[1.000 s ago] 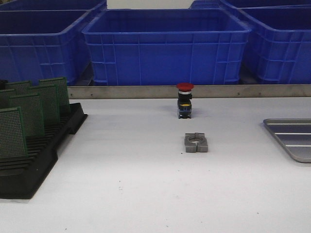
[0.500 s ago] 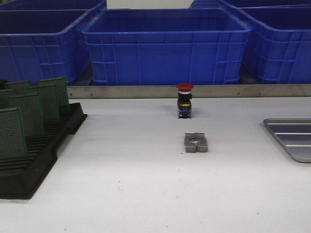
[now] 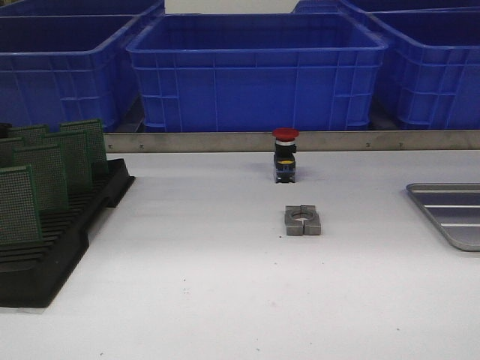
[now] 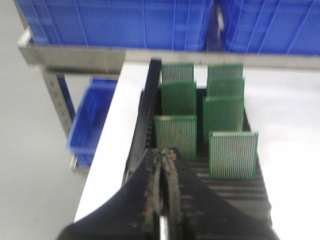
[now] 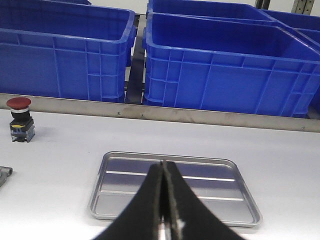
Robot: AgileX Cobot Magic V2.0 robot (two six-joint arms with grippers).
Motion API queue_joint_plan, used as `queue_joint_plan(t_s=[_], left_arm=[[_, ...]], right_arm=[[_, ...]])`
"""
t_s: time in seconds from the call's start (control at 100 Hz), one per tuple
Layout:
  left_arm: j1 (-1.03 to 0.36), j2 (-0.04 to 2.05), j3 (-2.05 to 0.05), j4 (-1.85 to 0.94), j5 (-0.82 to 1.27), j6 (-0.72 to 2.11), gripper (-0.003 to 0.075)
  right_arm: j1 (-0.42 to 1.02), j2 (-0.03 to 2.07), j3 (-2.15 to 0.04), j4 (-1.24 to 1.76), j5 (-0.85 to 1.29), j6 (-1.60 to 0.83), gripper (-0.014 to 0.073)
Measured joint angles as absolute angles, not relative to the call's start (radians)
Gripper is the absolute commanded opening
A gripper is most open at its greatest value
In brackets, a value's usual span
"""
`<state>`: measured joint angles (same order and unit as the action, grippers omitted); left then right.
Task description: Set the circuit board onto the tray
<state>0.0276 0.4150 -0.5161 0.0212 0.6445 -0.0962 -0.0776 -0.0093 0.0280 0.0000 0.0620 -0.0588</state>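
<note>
Both pincers are pressed together, holding nothing: left pincer [image 4: 162,156] hangs over the black rack [image 3: 52,251] at the bench's 9 o'clock, holding upright green circuit boards [image 4: 175,136]; right pincer [image 5: 163,167] hangs short of the bare tray [image 5: 120,210] at 3 o'clock.

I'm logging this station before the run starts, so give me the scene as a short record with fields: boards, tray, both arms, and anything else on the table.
circuit boards: green boards standing upright in the black slotted rack, table's left side
tray: silver ribbed tray, table's right side, nothing in it
left gripper: jaws shut, empty, above the rack's near end
right gripper: jaws shut, empty, short of the tray
table centre: red push button, grey metal clamp block in front of it
behind table: blue crates
</note>
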Motion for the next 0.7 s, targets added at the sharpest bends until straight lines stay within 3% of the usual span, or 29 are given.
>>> queue_joint_plan(t_s=[0.14,0.38,0.7], left_arm=[[0.028,0.579,-0.612,0.021,0.724,-0.096,0.0015],[0.028,0.805,-0.768,0.010,0.756,-0.068,0.0312],[0.028,1.114,-0.991,-0.170,0.905,0.301,0.0323]], right_arm=[[-0.078,-0.009,0.028,0.000,0.062,-0.059,-0.0060],[-0.078,-0.009,0.028,0.000,0.062,-0.059,-0.0060],[-0.078,-0.009,0.028,0.000,0.062,-0.059,-0.0060]])
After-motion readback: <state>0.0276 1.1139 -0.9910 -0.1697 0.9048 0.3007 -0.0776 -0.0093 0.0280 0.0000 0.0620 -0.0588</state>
